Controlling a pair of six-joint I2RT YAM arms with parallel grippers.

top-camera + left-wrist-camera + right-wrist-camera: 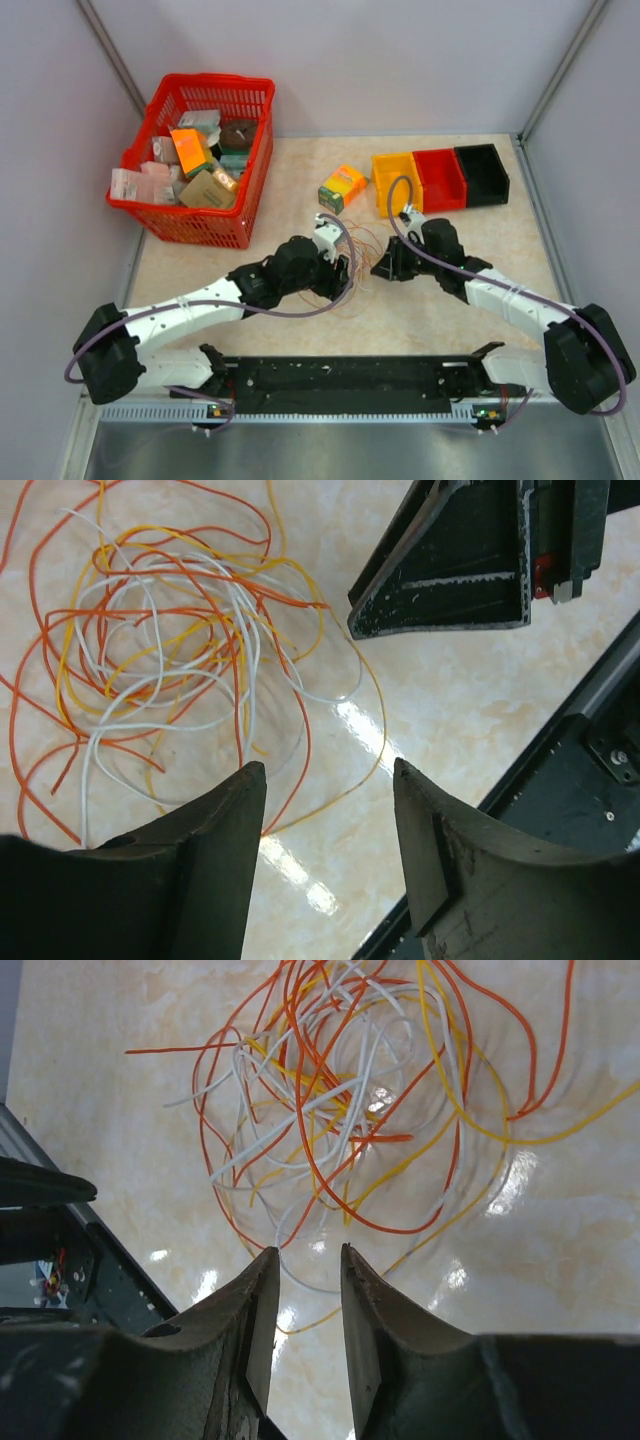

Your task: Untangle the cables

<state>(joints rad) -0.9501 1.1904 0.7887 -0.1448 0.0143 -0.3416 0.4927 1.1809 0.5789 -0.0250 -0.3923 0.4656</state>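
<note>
The cables [160, 650] lie in a loose tangle of thin orange-red, yellow and white loops on the beige table [450, 300], midway between the two arms [363, 252]. My left gripper [328, 770] is open just beside the tangle's edge; an orange and a yellow strand run under its left finger, and nothing is held. My right gripper [308, 1252] faces the tangle [350, 1090] from the other side. Its jaws stand narrowly apart, and a white loop and a yellow strand cross the gap between them. In the top view the left gripper [343, 272] and the right gripper [386, 267] flank the pile.
A red basket [250, 95] of packets stands at the back left. A small yellow-green box [342, 187] and yellow [396, 180], red [439, 176] and black [481, 170] bins sit behind the cables. The other arm's dark gripper body [470, 560] looms close across the pile.
</note>
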